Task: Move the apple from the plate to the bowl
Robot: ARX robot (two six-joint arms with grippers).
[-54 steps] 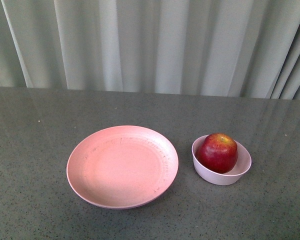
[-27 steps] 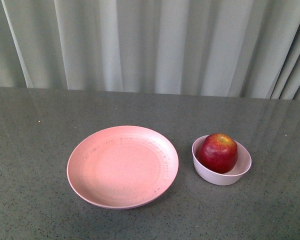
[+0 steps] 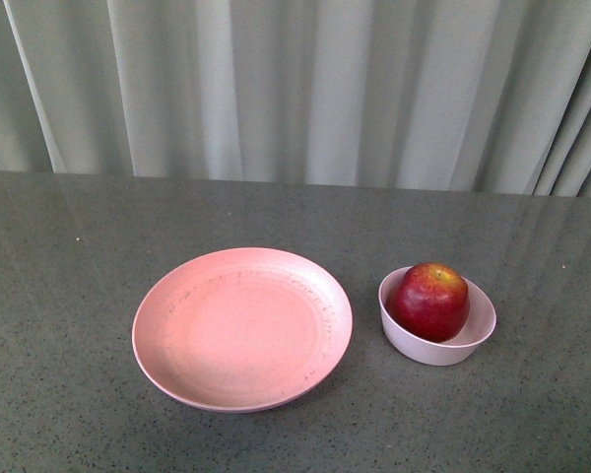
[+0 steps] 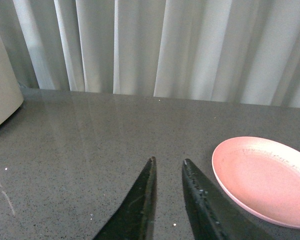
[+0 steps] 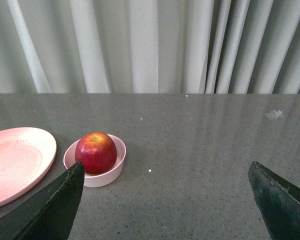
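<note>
The dark red apple (image 3: pixel 429 300) sits inside the small pale bowl (image 3: pixel 436 342), right of the wide pink plate (image 3: pixel 241 327), which holds nothing. Neither arm shows in the front view. In the right wrist view the apple (image 5: pixel 95 152) rests in the bowl (image 5: pixel 112 172) with the plate (image 5: pixel 15 162) beside it. My right gripper (image 5: pixel 166 170) is open and empty, drawn back from the bowl over the table. In the left wrist view my left gripper (image 4: pixel 168 161) is slightly open and empty over the table, beside the plate (image 4: pixel 265 177).
The grey speckled table (image 3: pixel 69 276) runs back to a pale curtain (image 3: pixel 295 89). A pale rounded object (image 4: pixel 2 95) stands at the edge of the left wrist view.
</note>
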